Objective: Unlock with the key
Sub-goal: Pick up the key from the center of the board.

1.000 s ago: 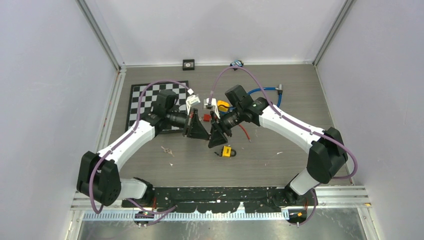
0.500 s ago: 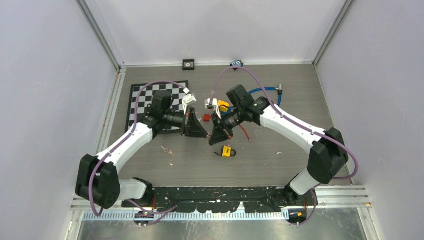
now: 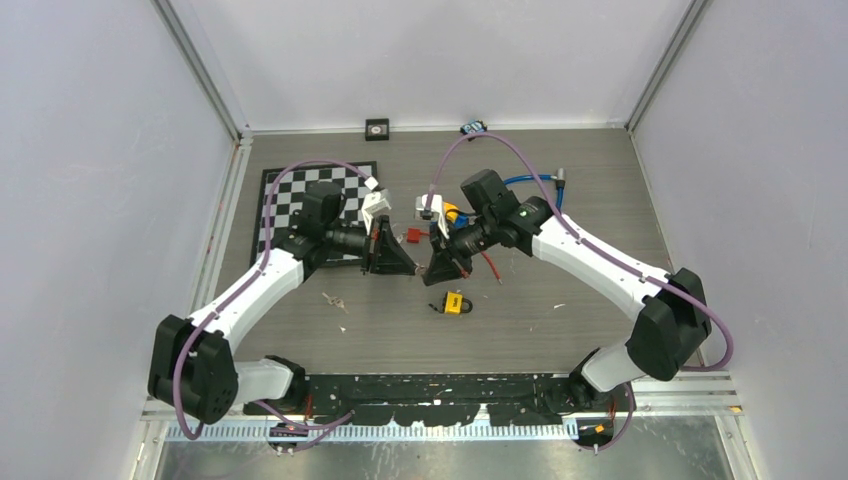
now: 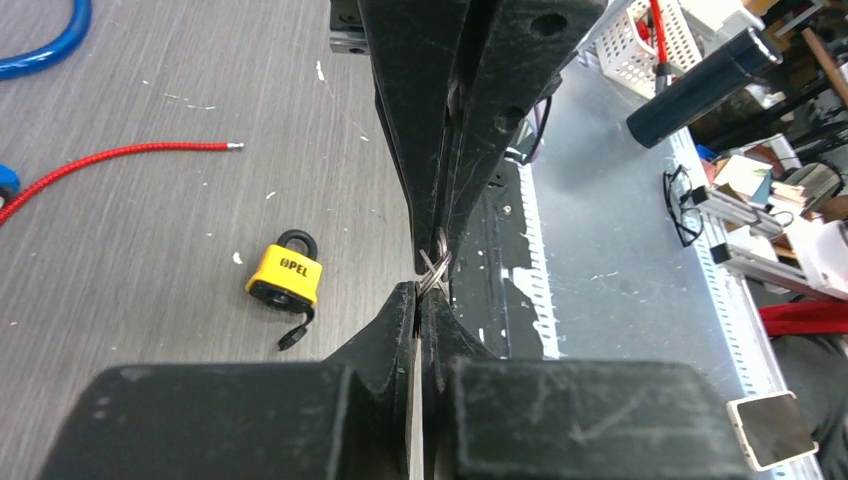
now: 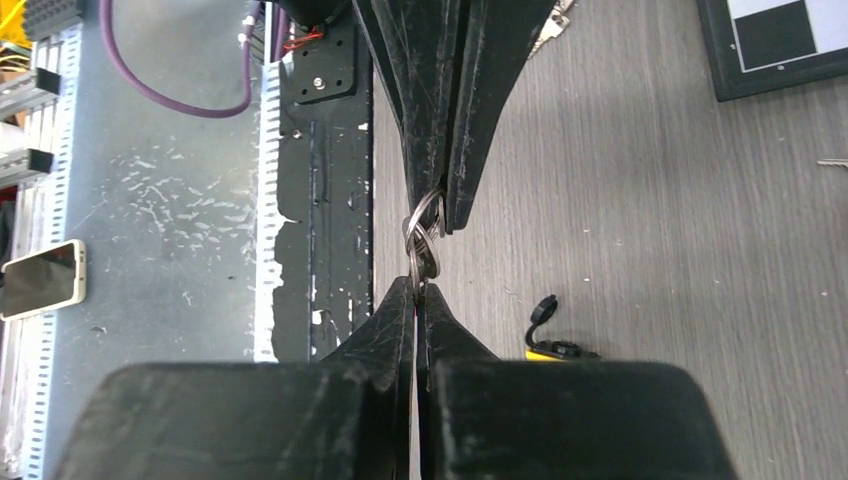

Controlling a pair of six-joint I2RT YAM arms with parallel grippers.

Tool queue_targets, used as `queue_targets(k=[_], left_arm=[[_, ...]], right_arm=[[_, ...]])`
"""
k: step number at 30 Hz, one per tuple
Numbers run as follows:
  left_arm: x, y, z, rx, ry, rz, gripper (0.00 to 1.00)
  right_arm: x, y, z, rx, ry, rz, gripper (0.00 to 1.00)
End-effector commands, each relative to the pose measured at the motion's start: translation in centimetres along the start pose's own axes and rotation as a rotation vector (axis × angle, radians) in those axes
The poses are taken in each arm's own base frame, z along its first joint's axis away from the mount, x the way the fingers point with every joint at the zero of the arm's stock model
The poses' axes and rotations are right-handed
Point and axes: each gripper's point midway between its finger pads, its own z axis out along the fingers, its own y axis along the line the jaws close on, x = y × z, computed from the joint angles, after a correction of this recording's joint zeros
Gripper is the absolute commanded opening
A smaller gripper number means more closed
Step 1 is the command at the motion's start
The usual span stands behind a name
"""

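Now your left gripper (image 4: 417, 300) and right gripper (image 5: 413, 290) are pinching one silver metal key ring (image 4: 432, 272). Both are hanging well inside the grey table (image 3: 600, 160).

**Left arm** (image 3: 255, 285) and **right arm** (image 3: 590, 255): glossy white shell links joined by black, rounded joint housings, the bulkiest at each elbow. A purple cable (image 3: 335, 162) runs in loose loops along each arm and ends in a white plug at the wrist. **Left gripper** (image 4: 418, 295) and **right gripper** (image 5: 413, 290): matt black, each with two flat fingers tapering to a narrow wedge. Round bolt holes (image 4: 545, 22) mark the finger flanks.
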Motion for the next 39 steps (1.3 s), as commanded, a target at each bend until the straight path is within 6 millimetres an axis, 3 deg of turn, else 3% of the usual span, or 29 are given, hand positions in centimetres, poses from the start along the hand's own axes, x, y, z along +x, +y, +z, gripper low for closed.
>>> queue_targets(k=[1,10,17,19,23,29,35,39], left_arm=[[1.6,-0.8,-0.2,0.054,0.021,-0.021,0.00],[2.3,-0.2,0.0,0.058,0.038,-0.023,0.00],[2.3,-0.4,-0.1,0.066,0.037,-0.009,0.00],[2.5,-0.4,-0.2,0.060,0.046,0.020,0.05],[2.6,-0.1,-0.5,0.028,0.071,0.095,0.28],[0.5,0.6,-0.4,0.000,0.047,0.198,0.49],[-2.5,2.0,0.4,-0.005,-0.047,0.249,0.55],[-3.7,1.8,1.7,0.037,-0.078,0.219,0.55]], right_arm=[[-0.4,-2.2,-2.4,0.154,0.006,-0.055,0.00],[1.3,-2.5,-3.0,0.164,0.127,-0.090,0.00],[0.3,-2.2,-2.8,0.150,0.085,-0.090,0.00],[0.2,-2.2,-3.0,0.161,0.082,-0.098,0.00],[-0.2,-2.3,-3.2,0.191,0.070,-0.109,0.00],[-0.5,-2.2,-3.2,0.209,0.054,-0.107,0.00],[-0.5,-1.8,-3.0,0.183,0.043,-0.100,0.00],[-0.4,-1.8,-3.0,0.183,0.043,-0.098,0.00]])
